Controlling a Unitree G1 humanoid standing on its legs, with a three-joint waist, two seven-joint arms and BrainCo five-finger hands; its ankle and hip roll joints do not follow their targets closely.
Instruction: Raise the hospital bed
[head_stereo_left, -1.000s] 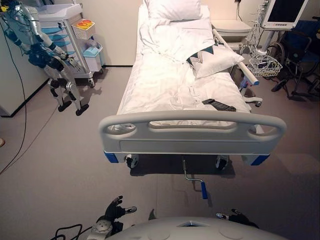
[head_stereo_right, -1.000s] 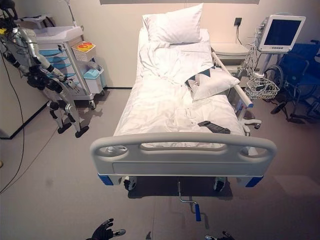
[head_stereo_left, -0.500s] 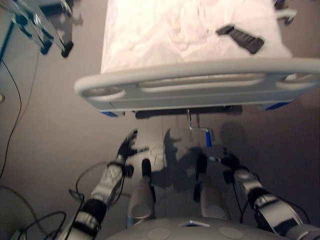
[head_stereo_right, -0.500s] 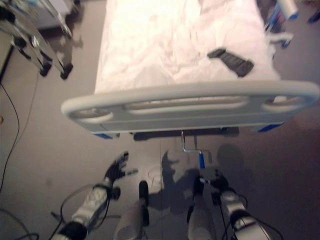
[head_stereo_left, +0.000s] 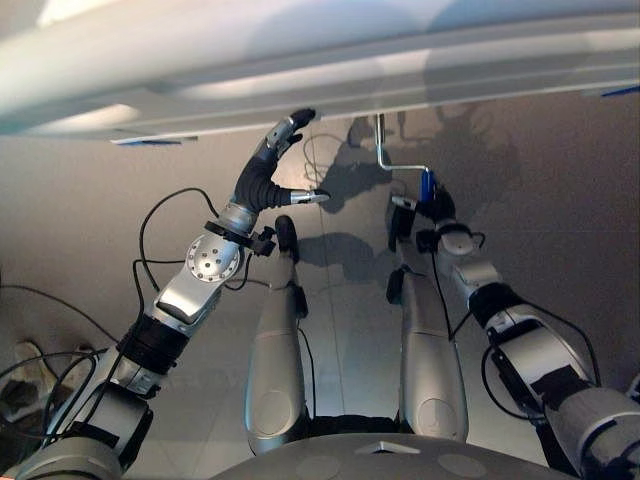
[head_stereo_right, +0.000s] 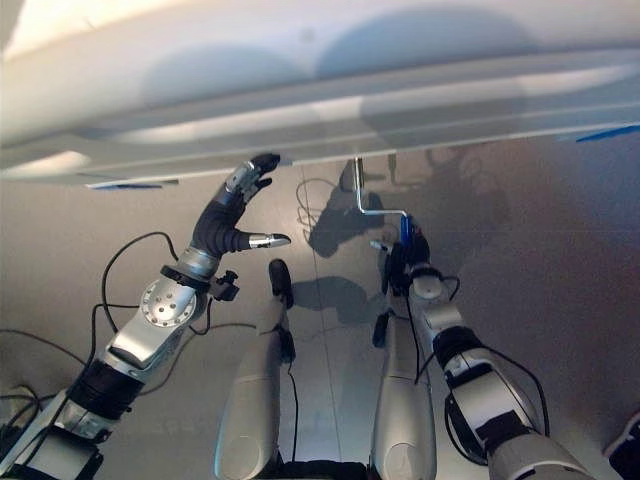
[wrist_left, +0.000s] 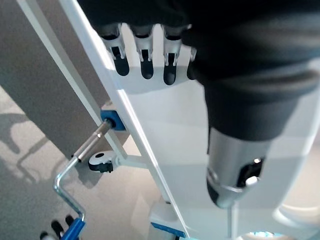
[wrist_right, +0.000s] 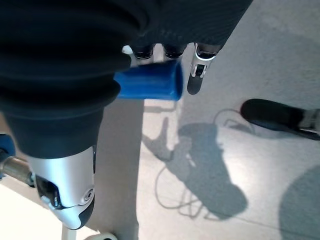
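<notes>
The smooth grey floor (head_stereo_left: 90, 230) is carrying the white hospital bed, whose pale grey plastic footboard (head_stereo_left: 330, 60) is stretching overhead across the head views. A small black-and-white caster wheel (wrist_left: 101, 161) of the bed is sitting on the floor.

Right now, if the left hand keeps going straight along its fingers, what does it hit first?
Most likely the footboard. The left hand points up at its lower edge with straight fingers, tips very near or touching; depth is unclear. The crank handle lies off to the side, at the right hand.
</notes>
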